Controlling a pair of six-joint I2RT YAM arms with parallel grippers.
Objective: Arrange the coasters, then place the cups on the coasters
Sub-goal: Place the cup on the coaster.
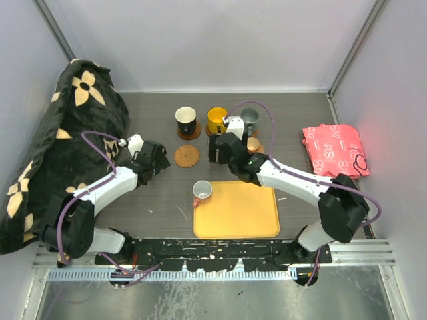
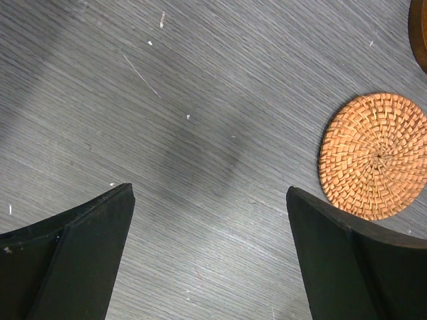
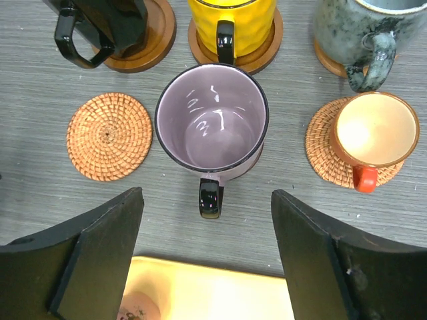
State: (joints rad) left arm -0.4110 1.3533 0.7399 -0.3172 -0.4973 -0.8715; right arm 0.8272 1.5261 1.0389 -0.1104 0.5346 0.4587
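Note:
In the right wrist view a purple-grey cup (image 3: pixel 211 127) stands upright on a coaster, its black handle pointing at my right gripper (image 3: pixel 207 198), which is open and holds nothing. An empty woven coaster (image 3: pixel 109 137) lies to its left. A small brown cup (image 3: pixel 373 133) sits on another woven coaster (image 3: pixel 320 153) to its right. Behind them the black-and-cream cup (image 1: pixel 185 120), orange-yellow cup (image 1: pixel 216 120) and grey-green cup (image 1: pixel 249 119) each stand on a dark wooden coaster. The white cup (image 1: pixel 202 192) stands on the tray. My left gripper (image 2: pixel 210 190) is open over bare table, left of the empty woven coaster (image 2: pixel 373 157).
A square yellow tray (image 1: pixel 237 210) lies at the near middle. A black blanket with cream flowers (image 1: pixel 60 133) is heaped along the left wall. A folded red cloth (image 1: pixel 331 150) lies at the right.

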